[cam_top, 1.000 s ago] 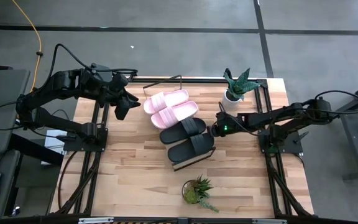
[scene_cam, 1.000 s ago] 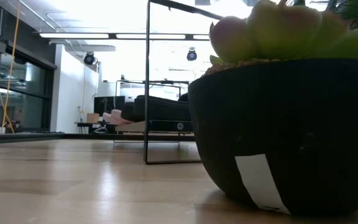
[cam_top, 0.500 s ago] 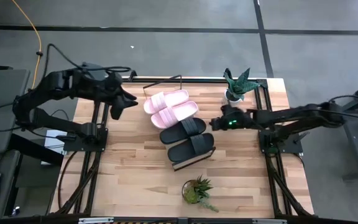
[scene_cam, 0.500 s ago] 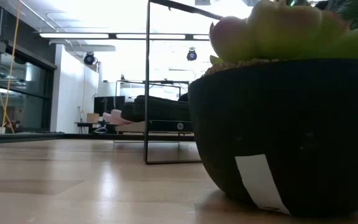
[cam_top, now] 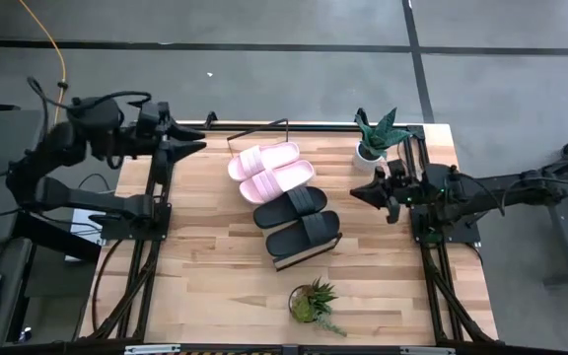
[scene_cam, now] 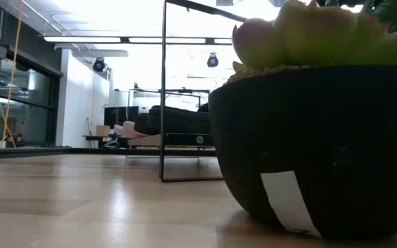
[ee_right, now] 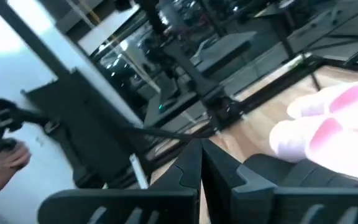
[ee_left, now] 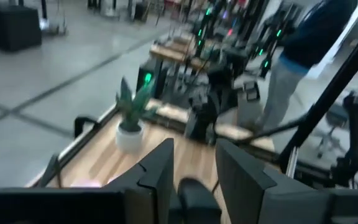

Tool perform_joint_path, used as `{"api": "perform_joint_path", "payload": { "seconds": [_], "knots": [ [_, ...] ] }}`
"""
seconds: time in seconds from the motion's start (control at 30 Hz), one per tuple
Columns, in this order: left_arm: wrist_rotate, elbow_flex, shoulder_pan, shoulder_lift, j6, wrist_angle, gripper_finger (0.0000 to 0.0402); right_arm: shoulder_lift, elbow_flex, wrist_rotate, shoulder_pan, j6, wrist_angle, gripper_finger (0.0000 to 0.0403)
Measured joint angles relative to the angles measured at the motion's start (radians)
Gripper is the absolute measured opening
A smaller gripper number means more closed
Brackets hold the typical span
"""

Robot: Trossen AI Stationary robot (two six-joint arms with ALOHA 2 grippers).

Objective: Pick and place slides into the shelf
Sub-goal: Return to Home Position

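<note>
Four slides lie side by side on the slanted shelf in the middle of the table: two pale pink slides on its far part, two black slides on its near part. The shelf's thin black wire frame rises behind the pink pair. The low view shows shelf and slides far off. My left gripper hangs open over the table's far left corner, away from the slides. My right gripper is shut and empty, right of the black slides near the table's right edge. The pink slides show in the right wrist view.
A green plant in a white pot stands at the far right, close to my right gripper. A second plant in a dark pot sits by the near edge and fills the low view. A person stands beyond the table.
My left gripper has drawn back from beside the pink slides, up and toward the table's far left corner. My right gripper has pulled away from the black slides toward the right edge. The slides have stayed in place on the shelf.
</note>
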Motion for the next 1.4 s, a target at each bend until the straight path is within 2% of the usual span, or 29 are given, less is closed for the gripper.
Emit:
{"api": "perform_joint_path", "payload": {
  "seconds": [0.07, 0.23, 0.4, 0.5, 0.63, 0.77, 0.9, 1.07, 1.2, 1.4],
  "knots": [
    [0.004, -0.098, 0.000, -0.037, -0.005, 0.112, 0.0099, 0.001, 0.000, 0.014, 0.026, -0.009, -0.011, 0.0000],
    [0.038, -0.395, 0.000, -0.149, -0.115, 0.374, 0.0070, 0.014, -0.002, 0.150, 0.077, -0.044, -0.004, 0.0000],
    [0.070, -0.658, 0.000, -0.244, -0.228, 0.664, 0.0044, 0.013, -0.002, 0.122, 0.079, -0.018, 0.028, 0.0000],
    [0.060, -0.769, 0.000, -0.283, -0.243, 0.757, 0.0026, 0.013, -0.002, 0.123, 0.079, -0.017, 0.070, 0.0000],
    [0.027, -0.883, 0.000, -0.324, -0.286, 0.837, 0.0003, 0.013, -0.002, 0.144, 0.079, -0.007, 0.140, 0.0000],
    [0.014, -0.988, -0.021, -0.365, -0.303, 0.933, 0.0006, 0.013, -0.002, 0.134, 0.079, 0.055, 0.142, 0.0000],
    [-0.067, -1.083, -0.098, -0.409, -0.321, 1.016, 0.0002, 0.012, -0.002, 0.132, 0.079, 0.100, 0.142, 0.0000],
    [-0.208, -1.150, -0.230, -0.438, -0.322, 1.064, 0.0001, 0.012, -0.002, 0.133, 0.079, 0.127, 0.145, 0.0000],
    [-0.310, -1.213, -0.316, -0.457, -0.292, 1.169, 0.0000, 0.012, -0.002, 0.144, 0.079, 0.127, 0.157, 0.0000],
    [-0.327, -1.347, -0.332, -0.517, -0.296, 1.336, 0.0000, 0.012, -0.002, 0.144, 0.079, 0.157, 0.159, 0.0000]
  ]
}}
